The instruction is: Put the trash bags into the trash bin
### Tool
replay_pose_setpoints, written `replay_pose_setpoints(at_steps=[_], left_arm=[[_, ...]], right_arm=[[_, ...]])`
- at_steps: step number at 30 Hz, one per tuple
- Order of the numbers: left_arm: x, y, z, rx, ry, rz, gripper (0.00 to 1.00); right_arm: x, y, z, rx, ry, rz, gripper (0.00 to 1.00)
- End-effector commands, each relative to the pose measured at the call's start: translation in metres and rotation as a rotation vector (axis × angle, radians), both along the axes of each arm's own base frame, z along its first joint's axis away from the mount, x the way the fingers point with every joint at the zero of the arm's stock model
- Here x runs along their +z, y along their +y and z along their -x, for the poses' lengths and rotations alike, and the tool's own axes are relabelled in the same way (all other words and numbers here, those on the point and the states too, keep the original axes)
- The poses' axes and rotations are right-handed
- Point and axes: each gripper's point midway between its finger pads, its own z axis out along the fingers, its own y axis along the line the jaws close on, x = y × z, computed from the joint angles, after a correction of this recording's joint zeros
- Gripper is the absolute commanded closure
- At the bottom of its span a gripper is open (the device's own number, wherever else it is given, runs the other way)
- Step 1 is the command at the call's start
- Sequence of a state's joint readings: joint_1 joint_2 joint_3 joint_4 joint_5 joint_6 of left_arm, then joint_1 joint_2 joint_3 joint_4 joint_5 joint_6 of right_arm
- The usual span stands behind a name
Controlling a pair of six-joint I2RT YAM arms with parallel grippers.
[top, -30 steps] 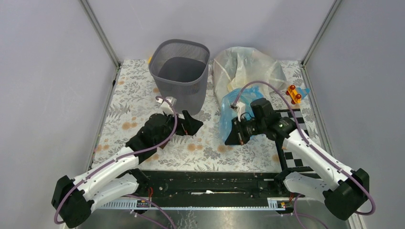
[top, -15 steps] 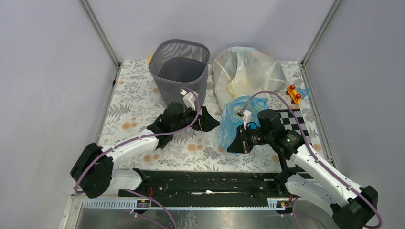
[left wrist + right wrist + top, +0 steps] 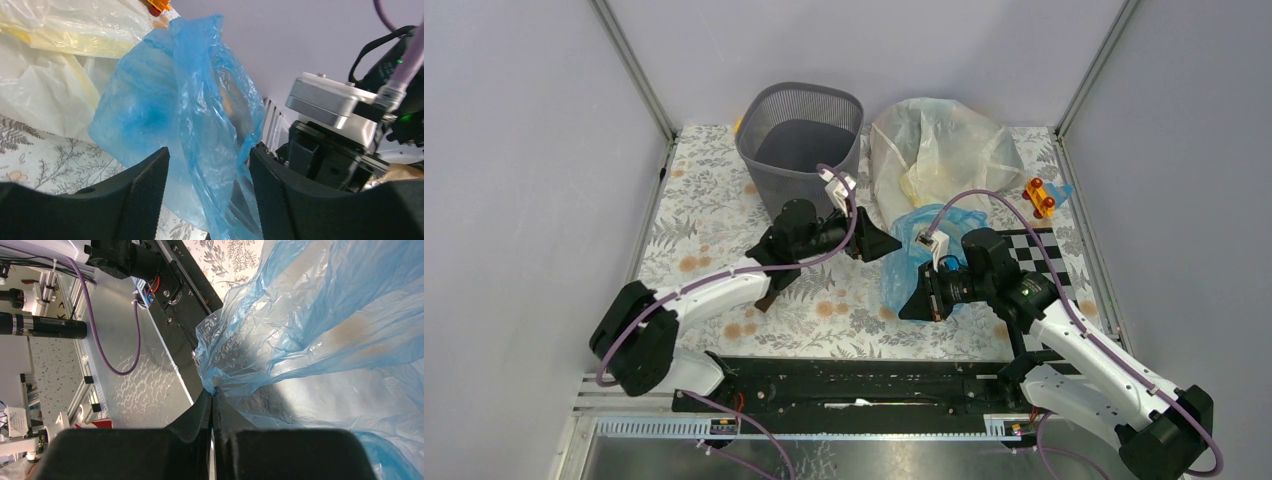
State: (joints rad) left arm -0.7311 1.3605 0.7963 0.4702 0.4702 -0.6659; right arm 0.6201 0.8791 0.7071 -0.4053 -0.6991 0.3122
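The dark grey mesh trash bin (image 3: 802, 140) stands at the back centre. A blue trash bag (image 3: 907, 255) hangs to its right, pinched at its near edge by my shut right gripper (image 3: 921, 300); the right wrist view shows the blue film (image 3: 320, 315) clamped between the fingertips. My left gripper (image 3: 879, 243) is open beside the bag's left side. In the left wrist view a fold of the blue bag (image 3: 200, 115) hangs between the open fingers (image 3: 145, 185). A pale yellow-white trash bag (image 3: 939, 150) lies behind, right of the bin.
An orange and blue toy (image 3: 1042, 196) lies at the back right. A black-and-white checkered board (image 3: 1039, 255) lies under my right arm. Grey walls enclose the floral table (image 3: 704, 220) on three sides.
My left arm has swung right from the middle of the table to the blue bag, its open jaws now around a fold. My right gripper pulled the bag slightly nearer.
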Motion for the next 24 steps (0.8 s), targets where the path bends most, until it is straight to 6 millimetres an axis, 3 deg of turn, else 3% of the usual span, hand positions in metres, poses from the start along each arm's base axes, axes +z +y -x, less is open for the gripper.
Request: replay_pose_setpoints(at_steps=[1,3,5,6,8,11,14,17,21,23,24], left_arm=[[0.023,-0.020,0.000,-0.095,-0.040,0.075,0.42],[0.021,-0.026,-0.001,-0.114,-0.021,0.084,0.48],[0.017,-0.029,-0.004,-0.121,-0.008,0.082,0.63],[0.011,-0.028,-0.007,-0.109,0.001,0.066,0.77],[-0.001,-0.022,-0.013,-0.063,0.009,0.007,0.98],[-0.010,-0.007,-0.011,-0.017,-0.020,-0.080,1.00],[-0.019,0.011,-0.004,0.011,-0.046,-0.149,1.00],[-0.030,0.029,0.001,0.053,-0.048,-0.209,1.00],[-0.038,0.045,0.007,0.100,-0.045,-0.247,1.00],[-0.042,0.052,0.006,0.130,-0.037,-0.266,1.00],[-0.043,0.055,0.004,0.151,-0.032,-0.280,1.00]], right_arm=[[0.010,0.006,-0.001,0.016,-0.023,-0.036,0.98],[0.010,0.006,-0.001,0.013,-0.023,-0.035,0.98],[0.011,0.005,-0.003,0.005,-0.029,-0.032,0.95],[0.011,0.004,-0.005,-0.006,-0.038,-0.022,0.89],[0.015,-0.001,-0.009,-0.035,-0.067,0.004,0.67],[0.024,-0.010,-0.019,-0.101,-0.122,0.038,0.45],[0.038,-0.024,-0.034,-0.217,-0.192,0.083,0.33],[0.055,-0.044,-0.053,-0.373,-0.264,0.137,0.28],[0.067,-0.100,-0.091,-0.730,-0.367,0.291,0.27],[0.065,-0.128,-0.101,-0.877,-0.399,0.376,0.27],[0.063,-0.133,-0.102,-0.896,-0.403,0.391,0.27]])
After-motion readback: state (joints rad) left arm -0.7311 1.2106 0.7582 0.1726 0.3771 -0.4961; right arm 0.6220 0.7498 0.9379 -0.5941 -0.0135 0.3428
